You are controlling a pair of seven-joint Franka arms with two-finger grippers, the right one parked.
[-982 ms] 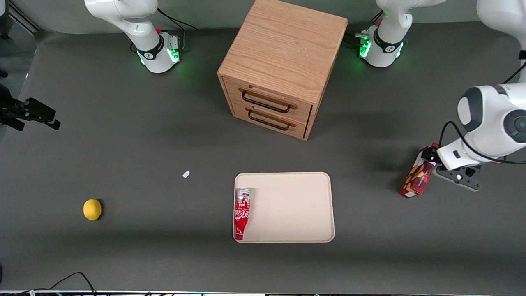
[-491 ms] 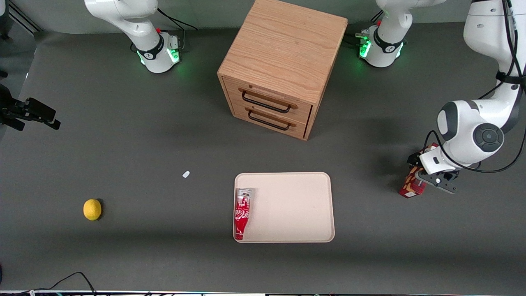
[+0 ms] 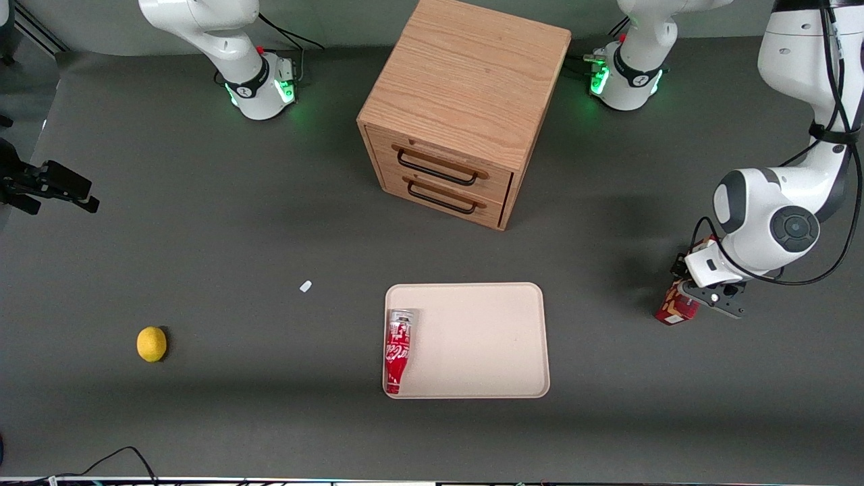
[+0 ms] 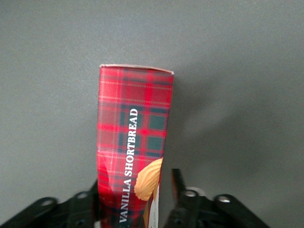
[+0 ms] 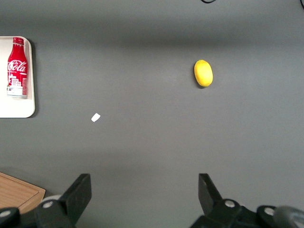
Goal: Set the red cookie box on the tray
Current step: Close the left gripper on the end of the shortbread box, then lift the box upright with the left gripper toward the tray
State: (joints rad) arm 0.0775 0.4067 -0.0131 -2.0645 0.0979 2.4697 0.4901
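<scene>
We see the dark grey worktop (image 3: pixel 202 223) carrying everything. The largest thing on it is a wooden cabinet (image 3: pixel 462 108) with two drawers, each with a dark handle, facing the front camera. Nearer to that camera, in front of the drawers, lies the tray (image 3: pixel 486 337), flat and cream with a low rim. A red cola bottle (image 3: pixel 397 349) lies on its side in the tray, along the rim toward the parked arm's end.

Toward the working arm's end of the worktop, well apart from the tray, we find the red cookie box (image 3: pixel 677 305), resting on the worktop and partly covered by the arm's wrist. The gripper (image 3: pixel 702 291) is down at the box. In the left wrist view the gripper (image 4: pixel 135 192) has its fingers (image 4: pixel 178 183) apart, one on each side of the red cookie box (image 4: pixel 133 137); one looks to touch the tartan side, the other stands a little off. We cannot tell whether the box is gripped.

Toward the parked arm's end lie a yellow lemon (image 3: pixel 151 343) and, between it and the tray, a small white scrap (image 3: pixel 306 286).
</scene>
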